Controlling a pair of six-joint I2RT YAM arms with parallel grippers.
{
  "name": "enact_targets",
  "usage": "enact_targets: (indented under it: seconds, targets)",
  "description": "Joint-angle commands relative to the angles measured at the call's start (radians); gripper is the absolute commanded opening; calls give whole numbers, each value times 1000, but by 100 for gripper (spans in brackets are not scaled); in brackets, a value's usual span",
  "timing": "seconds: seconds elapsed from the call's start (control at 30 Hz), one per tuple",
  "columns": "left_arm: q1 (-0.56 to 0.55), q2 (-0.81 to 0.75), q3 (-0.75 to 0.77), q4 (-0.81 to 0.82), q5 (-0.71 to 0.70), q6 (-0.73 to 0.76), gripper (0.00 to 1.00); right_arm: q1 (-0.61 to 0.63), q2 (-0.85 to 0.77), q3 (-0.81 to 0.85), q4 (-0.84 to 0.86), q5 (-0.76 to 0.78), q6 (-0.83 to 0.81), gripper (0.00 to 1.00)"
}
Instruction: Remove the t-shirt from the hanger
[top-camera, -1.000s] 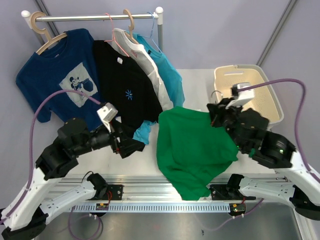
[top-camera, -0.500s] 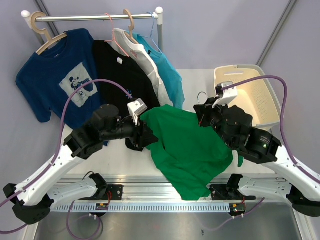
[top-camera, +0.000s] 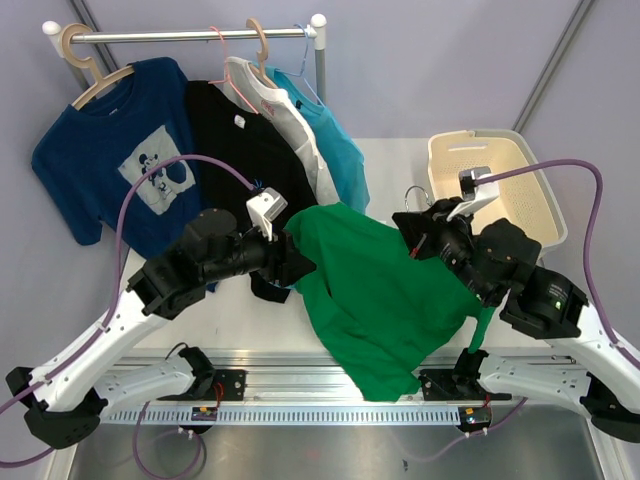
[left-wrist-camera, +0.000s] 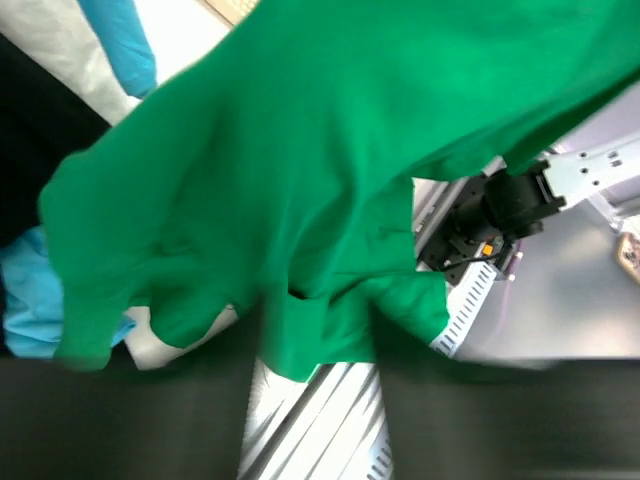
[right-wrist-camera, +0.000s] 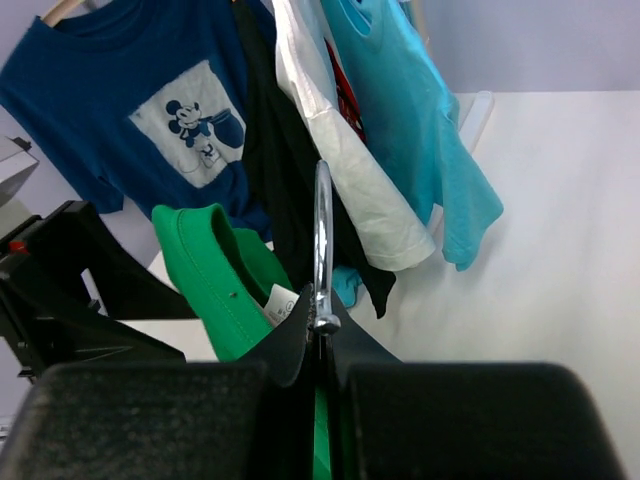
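The bright green t-shirt (top-camera: 380, 290) hangs over the table's front edge, still on the hanger, of which only the metal hook (top-camera: 413, 193) shows. My right gripper (top-camera: 418, 238) is shut on the hook's base. In the right wrist view the hook (right-wrist-camera: 322, 230) rises from between my closed fingertips (right-wrist-camera: 300, 345), with the green collar (right-wrist-camera: 215, 270) just to the left. My left gripper (top-camera: 292, 262) is at the shirt's left shoulder. In the left wrist view its jaws stand apart, with a fold of green cloth (left-wrist-camera: 310, 340) between them.
A clothes rail (top-camera: 190, 35) at the back left carries a dark blue printed tee (top-camera: 120, 150), a black tee (top-camera: 250, 170), a white one (top-camera: 290, 130) and a turquoise one (top-camera: 335, 140). A cream basket (top-camera: 545, 215) stands at the back right of the white table (top-camera: 400, 160).
My left arm swung right from the table's left side to the shirt's left shoulder. My right gripper moved left, then back right, with the hanger. The shirt's left shoulder rose.
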Motion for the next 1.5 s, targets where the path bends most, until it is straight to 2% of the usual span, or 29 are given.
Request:
enact_targets:
  seconds: [0.0,0.07,0.17,0.33,0.4,0.43,0.47,0.5,0.6,0.8,1.0,1.13,1.3,1.47]
  targets:
    - [-6,-34,-3,56,-55,-27,63,-6,-30,4,76,-25,32,0]
    - [-8,-47,-6,73,-50,-39,71,-4,-36,3,67,-22,31,0]
    - [-8,-42,13,72,-105,-51,77,-6,-44,1,65,-38,40,0]
    - [-6,21,55,72,-103,-58,77,-6,-48,-5,82,-88,63,0]
    - [-13,59,61,73,-102,-58,73,-4,-47,-8,94,-108,70,0]
    - [-14,68,60,73,-109,-55,65,-4,-48,-9,96,-111,72,0]
    - [-17,76,58,75,-112,-51,53,-4,-51,-13,99,-115,75,0]
    - [-22,79,55,75,-118,-53,26,-6,-51,-14,99,-114,77,0]
    - [-28,56,23,73,-130,-70,0,-6,-60,-11,76,-62,60,0]
    - [-26,-115,-74,54,-221,-93,0,-4,-91,42,16,202,-40,0]
    - [-28,-185,-71,0,-257,-127,0,-6,-90,110,-34,325,-98,0]
    - [-26,-258,-103,-57,-361,-137,0,-4,-126,119,-16,395,-127,0]
    - [-26,-311,-128,-74,-406,-153,0,-4,-145,139,-34,367,-111,0]
    - [-26,-236,-120,-33,-316,-142,0,-6,-143,110,7,201,-104,0]
